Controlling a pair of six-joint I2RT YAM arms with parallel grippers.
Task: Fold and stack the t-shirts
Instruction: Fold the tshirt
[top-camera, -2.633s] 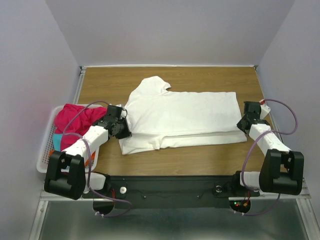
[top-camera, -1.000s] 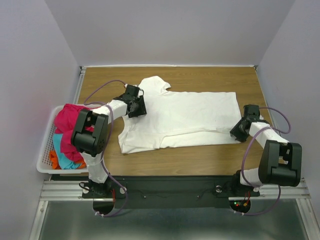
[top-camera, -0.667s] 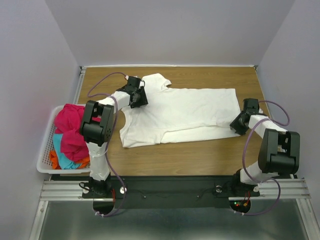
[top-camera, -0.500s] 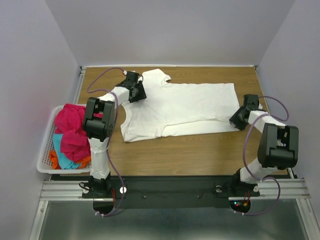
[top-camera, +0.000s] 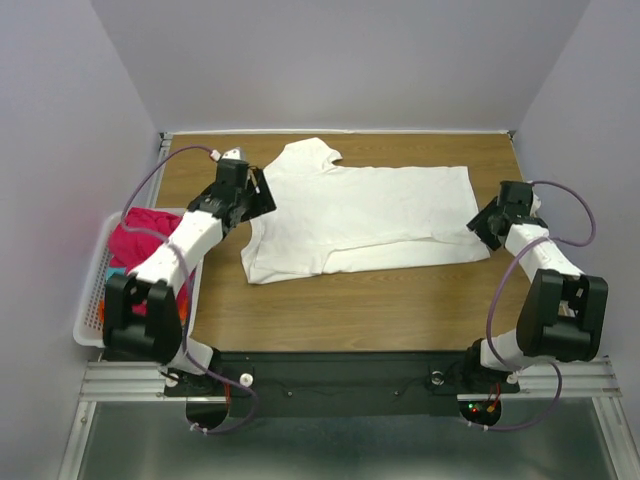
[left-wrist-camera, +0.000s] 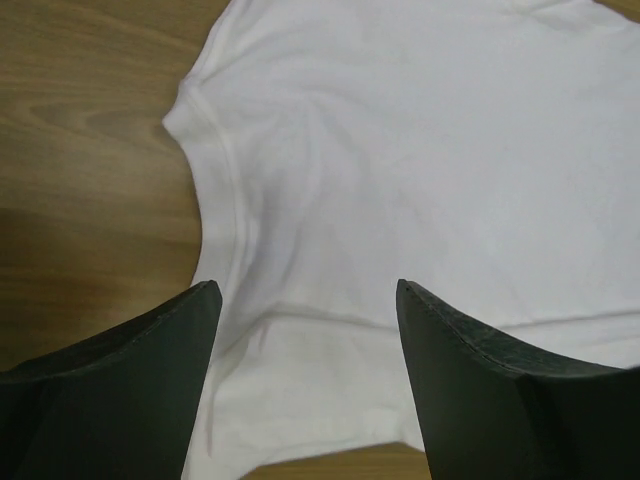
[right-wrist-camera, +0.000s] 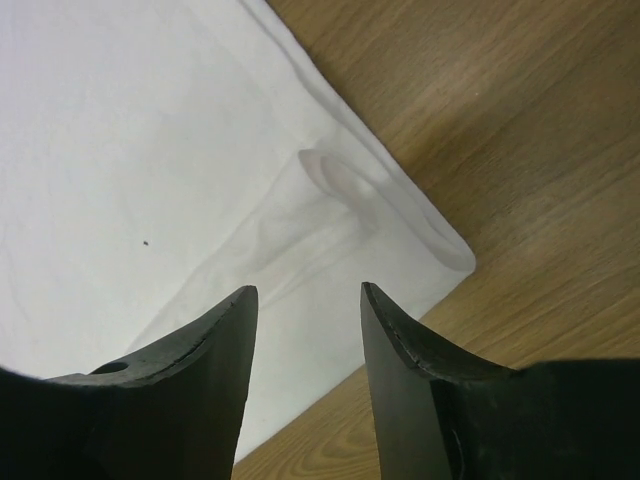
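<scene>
Top camera first: the white t-shirt (top-camera: 365, 215) lies spread flat across the middle of the wooden table (top-camera: 400, 310), doubled over along its near side, one sleeve pointing at the back wall. There is open wood to work in, a broad band between the shirt and the arm bases and a narrower strip behind the shirt. The left gripper (top-camera: 258, 193) sits right at the shirt's left edge, near the collar end, and the right gripper (top-camera: 485, 222) sits at the corner of the hem on the far right. Outside the left arm a white basket (top-camera: 88, 305) hangs off the table's edge with a magenta-pink t-shirt (top-camera: 140, 232) heaped in it. Pale walls (top-camera: 330, 60) close in on three sides.

Over to the left wrist: its fingers (left-wrist-camera: 130, 370) stand wide apart with nothing between them. White cloth fills the space ahead and below, and a curved hem runs just ahead of the left finger, with bare wood beyond it.

Now the right wrist: its fingers (right-wrist-camera: 190, 370) are parted too, gripping nothing. The shirt's corner lies just ahead and right of them, with a small raised loop of cloth in it. A tiny black mark (right-wrist-camera: 147, 242) shows on the cloth ahead, and bare wood opens to the right.
</scene>
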